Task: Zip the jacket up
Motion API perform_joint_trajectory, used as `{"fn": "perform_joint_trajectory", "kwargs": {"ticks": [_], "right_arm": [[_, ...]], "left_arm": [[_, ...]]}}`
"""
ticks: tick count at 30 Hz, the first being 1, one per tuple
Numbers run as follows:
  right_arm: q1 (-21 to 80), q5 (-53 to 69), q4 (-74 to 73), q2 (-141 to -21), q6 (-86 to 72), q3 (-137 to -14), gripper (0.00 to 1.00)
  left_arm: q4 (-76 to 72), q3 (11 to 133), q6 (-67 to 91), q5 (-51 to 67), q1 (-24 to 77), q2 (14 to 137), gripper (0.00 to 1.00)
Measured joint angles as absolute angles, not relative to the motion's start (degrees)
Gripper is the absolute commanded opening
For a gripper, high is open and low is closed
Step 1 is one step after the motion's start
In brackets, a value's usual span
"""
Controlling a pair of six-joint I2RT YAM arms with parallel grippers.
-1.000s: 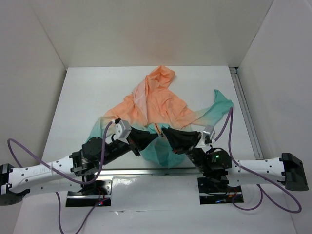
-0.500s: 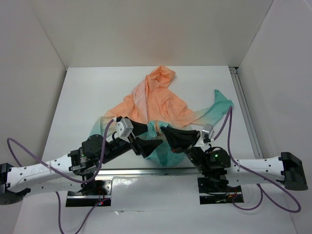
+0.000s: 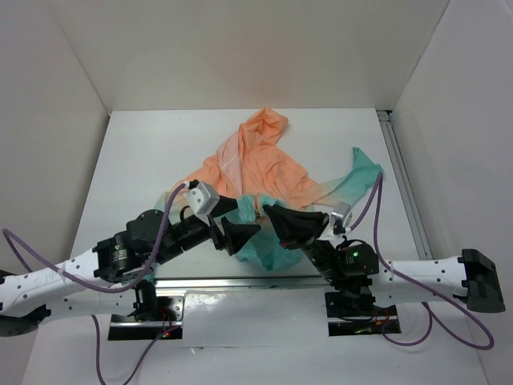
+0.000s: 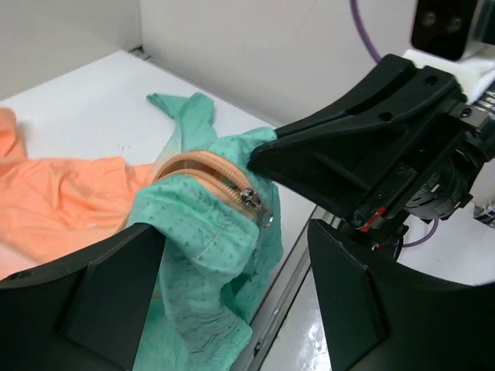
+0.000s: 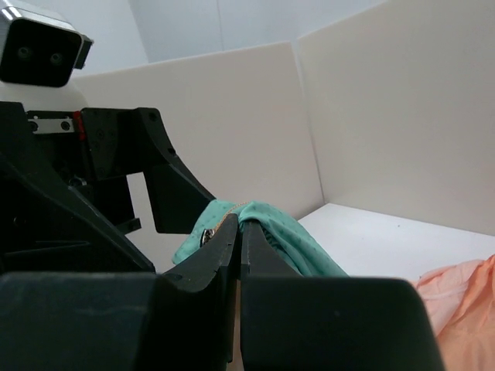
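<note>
The jacket (image 3: 260, 164) lies crumpled mid-table, peach-orange at the far end and teal at the near hem (image 3: 268, 250). My right gripper (image 3: 267, 211) is shut on a raised fold of the teal hem (image 5: 286, 224), right beside the orange zipper tape (image 4: 203, 166). The metal zipper slider (image 4: 257, 204) hangs just below that pinch and shows again as the slider (image 5: 206, 235) left of the shut jaws (image 5: 240, 224). My left gripper (image 4: 236, 239) stands open with its fingers (image 4: 100, 294) on either side of the hanging teal fold, holding nothing. It sits just left of the right gripper as the left gripper (image 3: 243, 224).
A teal sleeve (image 3: 365, 168) trails toward the right rail (image 3: 401, 180). A metal rail (image 3: 232, 281) runs along the table's near edge under the hem. White walls (image 3: 72, 120) close in the left, back and right sides.
My left gripper has opened and let go of the teal hem by the zipper, and has drawn slightly up and left. The right gripper stays shut on the fold.
</note>
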State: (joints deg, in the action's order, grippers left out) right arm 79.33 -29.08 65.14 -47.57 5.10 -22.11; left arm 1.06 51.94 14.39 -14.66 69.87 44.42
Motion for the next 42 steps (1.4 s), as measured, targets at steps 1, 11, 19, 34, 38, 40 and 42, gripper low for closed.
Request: {"fn": "perform_joint_trajectory", "kwargs": {"ticks": [1, 11, 19, 34, 38, 40, 42], "right_arm": [[79.33, -29.10, 65.12, -47.59, 5.37, -22.28, 0.00], [79.33, -29.34, 63.42, -47.59, 7.64, -23.92, 0.00], [79.33, -29.41, 63.31, -48.40, 8.75, -25.34, 0.00], [79.33, -31.31, 64.05, -54.33, 11.42, -26.50, 0.00], [79.33, -31.57, 64.20, -56.73, 11.86, -27.33, 0.00], [79.33, -31.73, 64.34, -57.76, 11.92, -27.77, 0.00], [79.35, -31.77, 64.47, -58.78, 11.92, -28.36, 0.00]], "left_arm": [[2.68, 52.82, 15.07, -15.33, 69.87, 44.58, 0.86], [15.05, 53.28, 18.46, -21.26, 69.87, 44.40, 0.80], [19.77, 55.64, 19.07, -24.40, 70.15, 46.33, 0.62], [30.55, 66.74, 19.94, -33.21, 77.19, 49.89, 0.61], [30.87, 66.28, 21.32, -33.34, 77.19, 43.72, 0.61], [30.83, 66.26, 21.61, -33.41, 77.19, 42.78, 0.61], [30.74, 66.24, 21.78, -33.39, 77.19, 43.81, 0.60]]}}
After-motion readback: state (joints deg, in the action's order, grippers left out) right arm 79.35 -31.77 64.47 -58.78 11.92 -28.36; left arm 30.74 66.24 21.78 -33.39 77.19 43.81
